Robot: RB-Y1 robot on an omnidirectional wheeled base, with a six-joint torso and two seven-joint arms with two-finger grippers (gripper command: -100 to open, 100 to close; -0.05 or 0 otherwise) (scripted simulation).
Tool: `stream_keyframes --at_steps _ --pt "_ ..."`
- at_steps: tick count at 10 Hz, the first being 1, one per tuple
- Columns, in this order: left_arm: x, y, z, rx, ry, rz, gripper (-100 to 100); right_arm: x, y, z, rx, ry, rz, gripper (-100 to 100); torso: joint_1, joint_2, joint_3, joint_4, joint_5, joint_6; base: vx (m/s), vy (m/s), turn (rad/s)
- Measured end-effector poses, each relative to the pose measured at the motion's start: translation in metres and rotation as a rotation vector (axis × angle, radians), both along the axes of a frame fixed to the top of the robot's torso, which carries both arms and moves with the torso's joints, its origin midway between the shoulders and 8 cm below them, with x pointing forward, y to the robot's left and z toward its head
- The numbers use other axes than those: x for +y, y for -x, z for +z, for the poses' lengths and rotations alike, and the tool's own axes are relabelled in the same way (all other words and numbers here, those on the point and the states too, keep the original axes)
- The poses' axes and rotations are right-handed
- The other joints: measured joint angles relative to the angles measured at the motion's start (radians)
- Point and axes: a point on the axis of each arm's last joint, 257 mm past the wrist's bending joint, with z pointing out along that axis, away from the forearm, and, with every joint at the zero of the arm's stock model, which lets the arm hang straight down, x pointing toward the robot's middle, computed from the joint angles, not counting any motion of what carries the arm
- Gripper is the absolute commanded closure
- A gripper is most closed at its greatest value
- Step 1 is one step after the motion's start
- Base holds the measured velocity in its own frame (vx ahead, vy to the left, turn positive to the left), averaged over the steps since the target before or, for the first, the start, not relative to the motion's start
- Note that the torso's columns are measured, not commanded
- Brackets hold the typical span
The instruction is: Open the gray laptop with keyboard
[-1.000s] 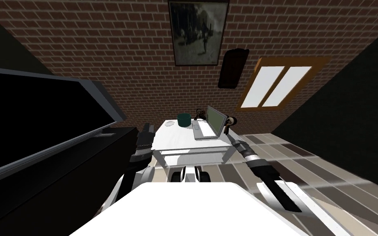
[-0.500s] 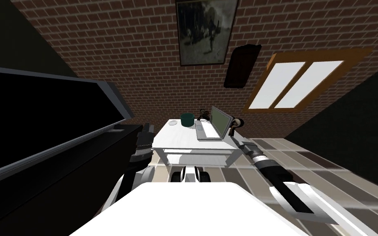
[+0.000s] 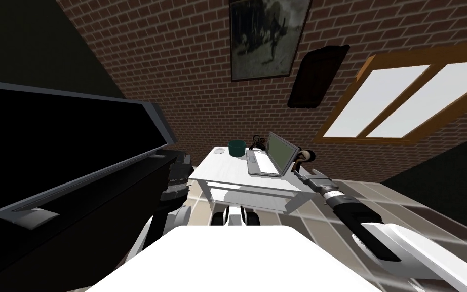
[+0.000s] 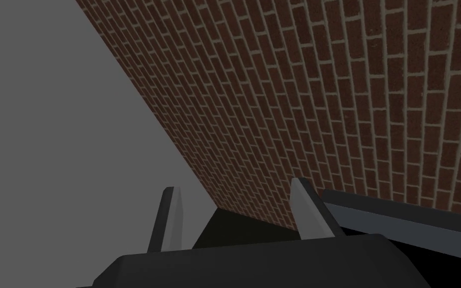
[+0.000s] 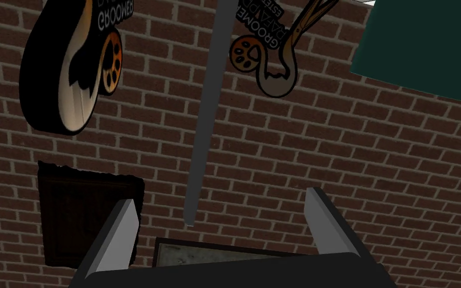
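Note:
A grey laptop (image 3: 270,158) stands open on a white table (image 3: 227,175), its keyboard facing left and its lid raised, with a dark greenish screen. My right gripper (image 3: 298,161) is at the lid's outer edge. In the right wrist view its fingers (image 5: 119,235) are open and the lid's thin grey edge (image 5: 204,125) runs up between them, touching neither. My left gripper (image 3: 179,170) hangs beside the table's left end, open (image 4: 237,215) and holding nothing.
A teal cup (image 3: 236,147), a small white disc (image 3: 219,151) and dark grooming tools (image 3: 259,142) lie behind the laptop. A long black cabinet (image 3: 50,152) stands close on my left. A brick wall backs the table, and tiled floor lies to the right.
The whole head view has swung, so I have turned. My right gripper stays at the lid's outer edge. The lid's angle looks much the same.

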Motion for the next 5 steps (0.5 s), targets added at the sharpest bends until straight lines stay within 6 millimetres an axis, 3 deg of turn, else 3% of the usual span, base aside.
stream_keyframes --at_steps 2,5 --pt "0.000 0.000 0.000 0.000 0.000 0.000 0 -0.021 0.004 0.004 0.029 0.106 -0.021 -100 0.000 0.000 0.000 0.000 0.000 0.000 0.002 -0.001 0.082" --pt "0.000 0.000 0.000 0.000 0.000 0.000 0 -0.047 0.001 0.021 0.068 0.277 -0.045 -100 0.000 0.000 0.000 0.000 0.000 0.000 0.002 -0.002 0.179"
